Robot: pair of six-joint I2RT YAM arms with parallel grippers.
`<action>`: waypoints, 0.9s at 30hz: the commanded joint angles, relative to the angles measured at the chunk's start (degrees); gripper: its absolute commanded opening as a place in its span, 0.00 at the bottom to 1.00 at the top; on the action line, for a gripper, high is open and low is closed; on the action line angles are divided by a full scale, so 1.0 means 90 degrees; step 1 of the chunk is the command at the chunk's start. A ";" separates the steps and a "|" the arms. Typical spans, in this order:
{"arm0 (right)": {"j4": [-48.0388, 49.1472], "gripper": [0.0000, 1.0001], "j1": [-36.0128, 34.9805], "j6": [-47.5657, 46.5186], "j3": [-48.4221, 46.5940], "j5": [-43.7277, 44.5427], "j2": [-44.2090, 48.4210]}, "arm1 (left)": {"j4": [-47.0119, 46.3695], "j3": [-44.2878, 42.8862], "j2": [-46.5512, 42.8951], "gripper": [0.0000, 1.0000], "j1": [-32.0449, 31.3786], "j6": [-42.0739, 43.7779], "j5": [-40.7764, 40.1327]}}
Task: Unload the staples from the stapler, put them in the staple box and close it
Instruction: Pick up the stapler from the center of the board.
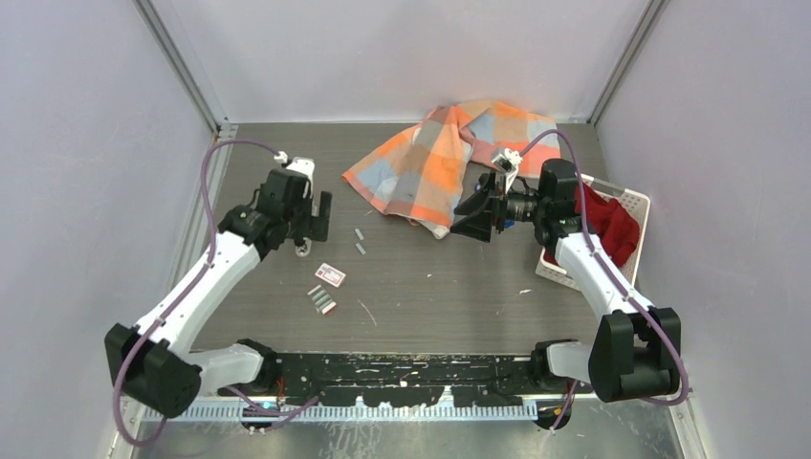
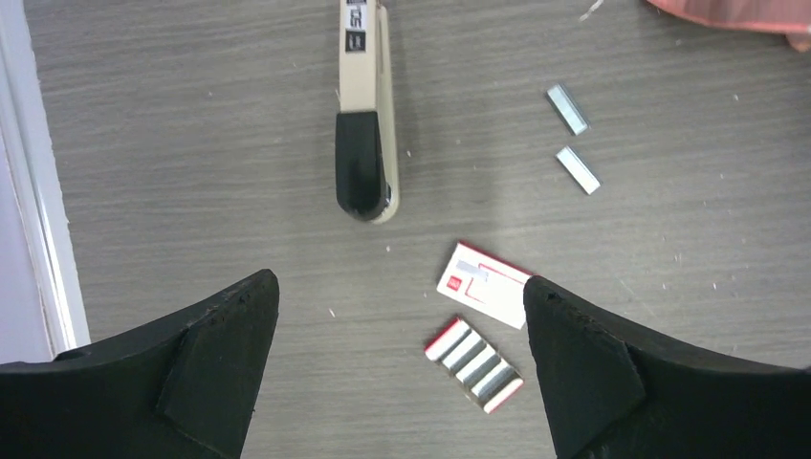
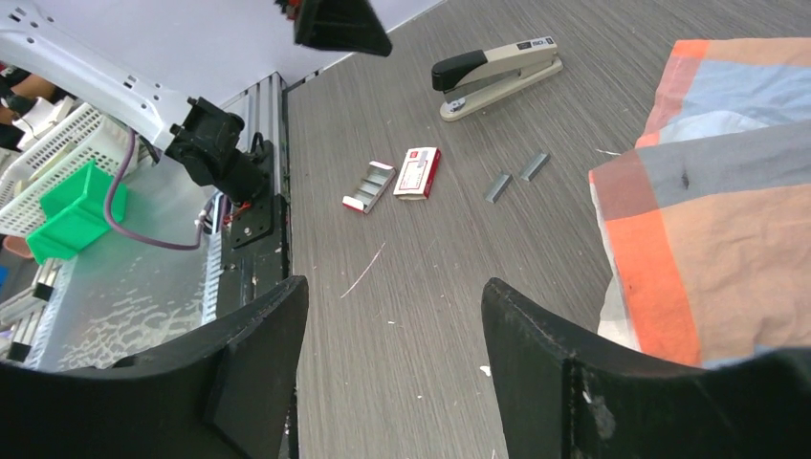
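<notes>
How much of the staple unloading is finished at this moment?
Seemingly done: two staple strips lie loose on the table near the stapler. In hand: nothing; left gripper and right gripper are both open and empty. Left: the stapler is closed, so any remaining staples cannot be seen.

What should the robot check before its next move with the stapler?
1. Left hand open and empty: ok.
2. Stapler ahead of it, nothing on top: ok.
3. Stapler opened up: not ok, it looks shut.
4. Anything left inside it: cannot tell.
5. Two loose staple strips lying apart from the stapler: ok.
6. Right hand open and empty, off by the cloth: ok.
</notes>
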State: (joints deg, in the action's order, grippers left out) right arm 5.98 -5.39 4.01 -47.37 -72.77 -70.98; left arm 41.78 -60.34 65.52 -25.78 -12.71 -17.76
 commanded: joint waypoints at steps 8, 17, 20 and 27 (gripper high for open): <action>0.0414 0.72 -0.0007 0.0022 -0.0096 -0.0049 0.0225 | -0.0349 -0.1263 0.2363 0.77 0.1344 0.0335 0.1487; 0.0508 0.73 -0.0016 0.0044 -0.0022 -0.0056 0.0258 | -0.0507 -0.1475 0.3364 0.63 0.1515 0.0340 0.1130; 0.0509 0.73 -0.0025 0.0049 -0.0020 -0.0058 0.0258 | -0.0478 -0.1509 0.3606 0.51 0.1546 0.0339 0.1104; 0.0509 0.73 -0.0026 0.0042 -0.0009 -0.0059 0.0294 | -0.0406 -0.1568 0.3830 0.49 0.1599 0.0324 0.1057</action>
State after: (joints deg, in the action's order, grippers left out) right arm 7.77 -5.41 4.29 -47.22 -72.75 -70.48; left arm 38.76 -72.34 99.59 -12.01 -10.00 -7.66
